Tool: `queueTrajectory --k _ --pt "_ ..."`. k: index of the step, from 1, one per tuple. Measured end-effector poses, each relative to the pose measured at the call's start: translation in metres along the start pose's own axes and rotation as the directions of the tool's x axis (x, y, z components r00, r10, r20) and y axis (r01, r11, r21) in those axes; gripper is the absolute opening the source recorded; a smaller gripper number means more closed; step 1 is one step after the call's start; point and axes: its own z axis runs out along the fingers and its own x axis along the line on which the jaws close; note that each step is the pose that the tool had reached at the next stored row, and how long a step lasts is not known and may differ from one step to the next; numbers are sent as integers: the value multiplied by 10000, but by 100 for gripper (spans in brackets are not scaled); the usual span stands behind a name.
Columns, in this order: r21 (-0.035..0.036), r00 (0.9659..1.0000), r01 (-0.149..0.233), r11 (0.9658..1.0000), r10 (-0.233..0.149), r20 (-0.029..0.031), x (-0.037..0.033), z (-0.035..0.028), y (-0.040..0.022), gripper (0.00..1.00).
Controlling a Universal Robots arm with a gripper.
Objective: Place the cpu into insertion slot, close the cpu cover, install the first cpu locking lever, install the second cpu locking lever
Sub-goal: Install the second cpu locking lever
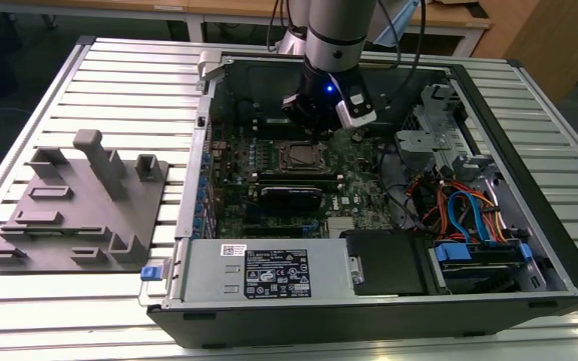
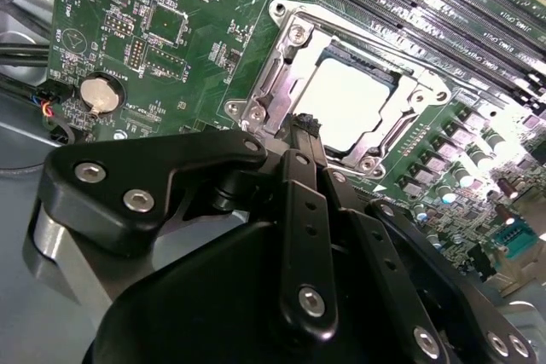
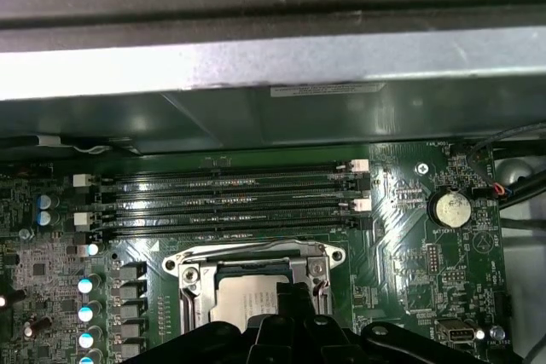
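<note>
1. Looking into the open computer case (image 1: 530, 248), we see the pincer (image 2: 304, 125) low over the green motherboard (image 2: 205, 57), fingers drawn together, gripping nothing.
2. We see the cpu (image 2: 348, 101) seated in the insertion slot (image 2: 401, 112), the cpu cover (image 2: 281, 66) closed around it.

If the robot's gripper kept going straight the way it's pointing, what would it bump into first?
Most likely the thin square silver metal cpu cover, at its near edge, with the pale silver-grey square cpu showing in its window. The black gripper points down at that socket on the green motherboard. How much gap remains is unclear.
</note>
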Motion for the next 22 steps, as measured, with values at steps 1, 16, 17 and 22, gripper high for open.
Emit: queueTrajectory --k 1,16,17,22 --pt "3 10000 0 10000 0 0 0 0 0 11" --pt "8 10000 -1 10000 1 1 0 -91 8 11" --pt "6 10000 -1 10000 1 1 0 -94 8 11" --pt "2 10000 0 10000 0 0 0 -94 8 11"
